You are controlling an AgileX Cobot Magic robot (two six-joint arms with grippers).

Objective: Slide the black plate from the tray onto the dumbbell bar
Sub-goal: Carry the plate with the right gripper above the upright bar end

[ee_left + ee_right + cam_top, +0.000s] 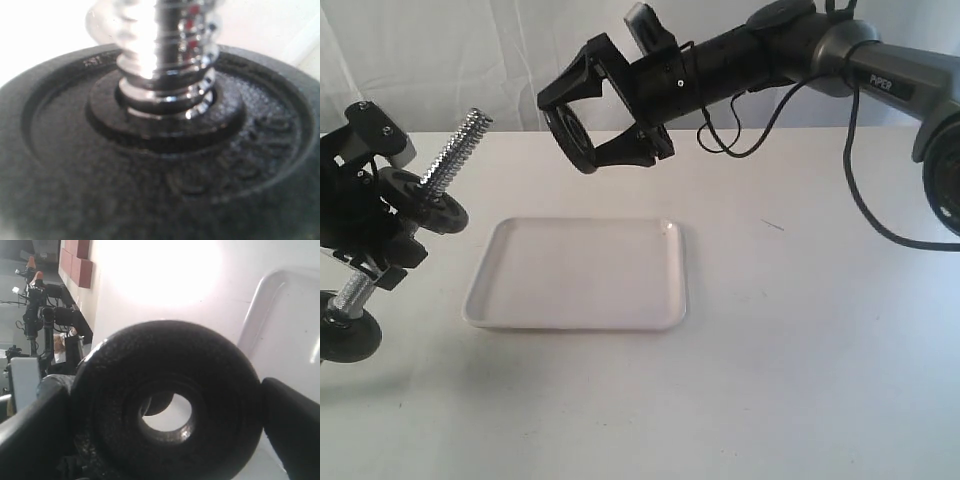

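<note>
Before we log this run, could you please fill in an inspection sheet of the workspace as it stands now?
Surface: white table, with the tray lying on it.
Job's things: tray empty; black plate held on edge in the air above it; dumbbell bar tilted at the left, threaded end up, carrying two other black discs.
Clutter: nothing seen.
Grippers: right gripper shut on the black plate, a finger on each side of its rim; left gripper shut on the dumbbell bar.
Cables: black cable hangs looped from the right arm.
Surroundings: white curtain behind the table.
</note>
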